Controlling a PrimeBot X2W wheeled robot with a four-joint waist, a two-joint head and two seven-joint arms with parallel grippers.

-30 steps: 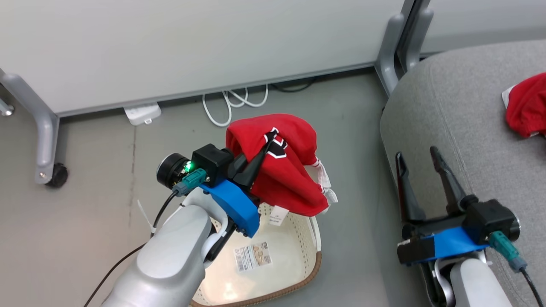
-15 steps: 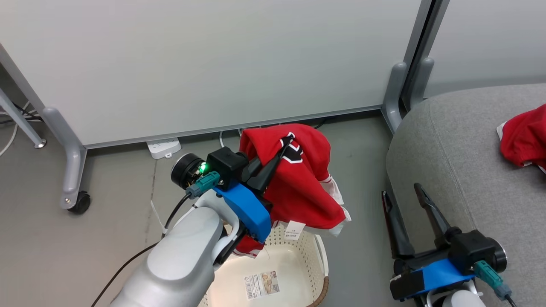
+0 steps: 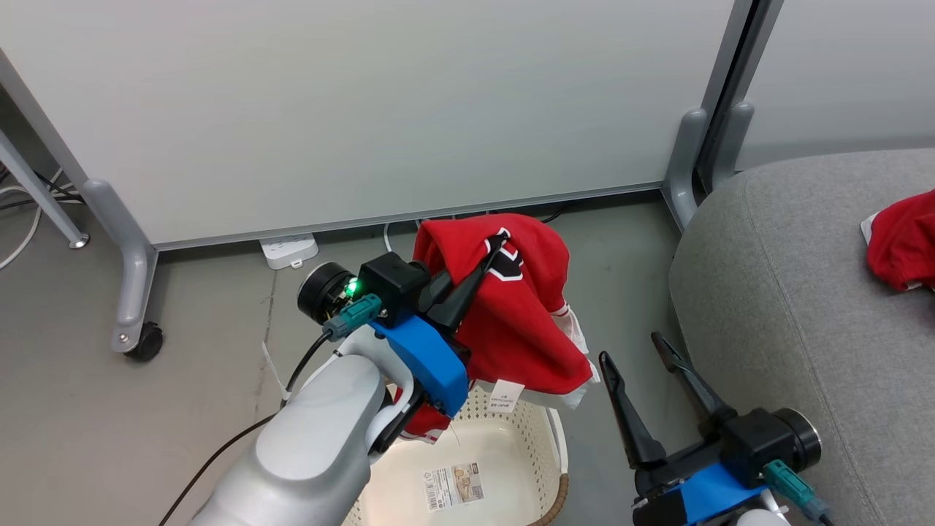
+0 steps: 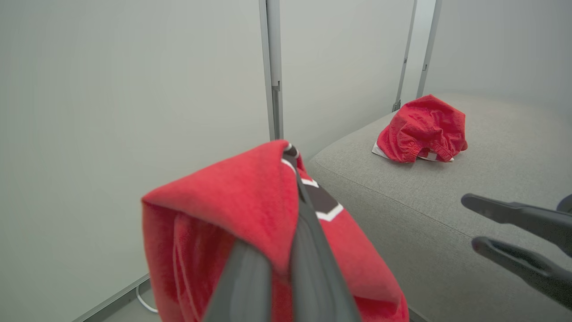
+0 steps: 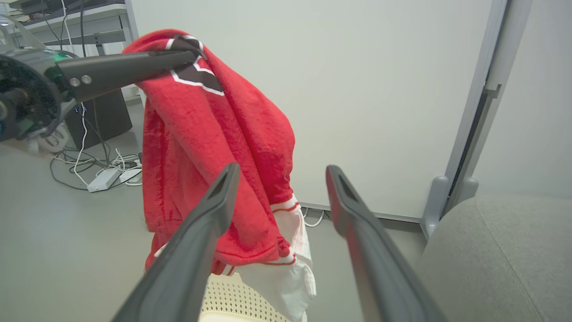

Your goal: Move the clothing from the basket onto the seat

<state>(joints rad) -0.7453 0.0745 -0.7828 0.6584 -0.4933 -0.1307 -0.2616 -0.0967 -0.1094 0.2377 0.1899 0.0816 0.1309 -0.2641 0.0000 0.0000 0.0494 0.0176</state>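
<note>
Head view — red shirt (image 3: 522, 321) hangs over the basket (image 3: 542, 447) — label (image 3: 453, 486) inside.

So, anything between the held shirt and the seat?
The right gripper, jaws open, hangs in the gap between the shirt and the seat edge. Nothing else visible there; another shirt lies farther along the seat.

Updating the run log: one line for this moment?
left end effector shut on red shirt above basket | right end effector open, empty | second shirt on seat
</note>
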